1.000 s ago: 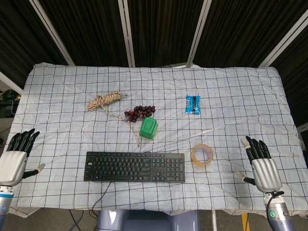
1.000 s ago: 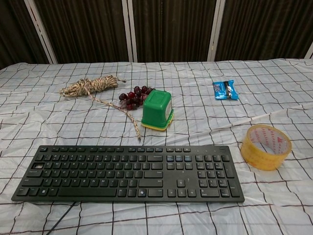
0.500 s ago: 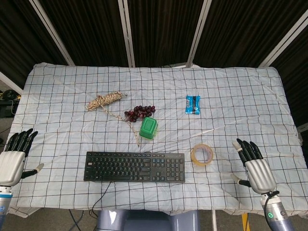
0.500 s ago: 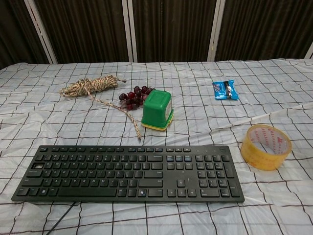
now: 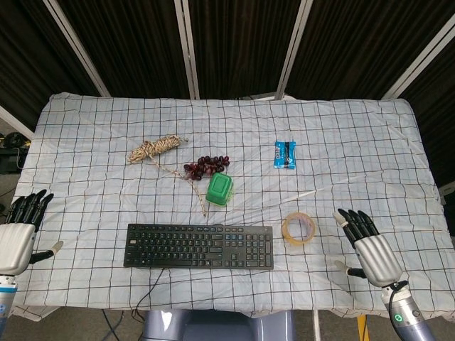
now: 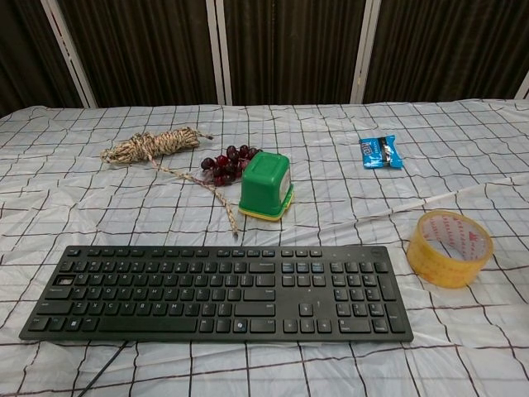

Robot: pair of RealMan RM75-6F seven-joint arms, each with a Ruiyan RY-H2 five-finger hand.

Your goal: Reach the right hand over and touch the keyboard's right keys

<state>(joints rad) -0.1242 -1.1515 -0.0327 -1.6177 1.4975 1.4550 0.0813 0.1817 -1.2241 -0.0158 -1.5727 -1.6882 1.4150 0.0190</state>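
A black keyboard (image 5: 199, 246) lies near the table's front edge; the chest view shows it too, keyboard (image 6: 219, 291), with its right keys (image 6: 359, 294) uncovered. My right hand (image 5: 368, 249) hovers open at the front right, fingers spread, well to the right of the keyboard and past the tape roll. My left hand (image 5: 19, 231) hangs open at the far left edge, away from everything. Neither hand appears in the chest view.
A yellow tape roll (image 5: 298, 229) sits between the keyboard and my right hand. A green cup (image 5: 220, 190), dark grapes (image 5: 206, 166), a rope coil (image 5: 154, 148) and a blue snack packet (image 5: 285, 154) lie farther back on the checked cloth (image 5: 341, 142).
My right hand has moved left and slightly nearer the front, toward the tape roll. The left hand has barely moved. Objects have not moved.
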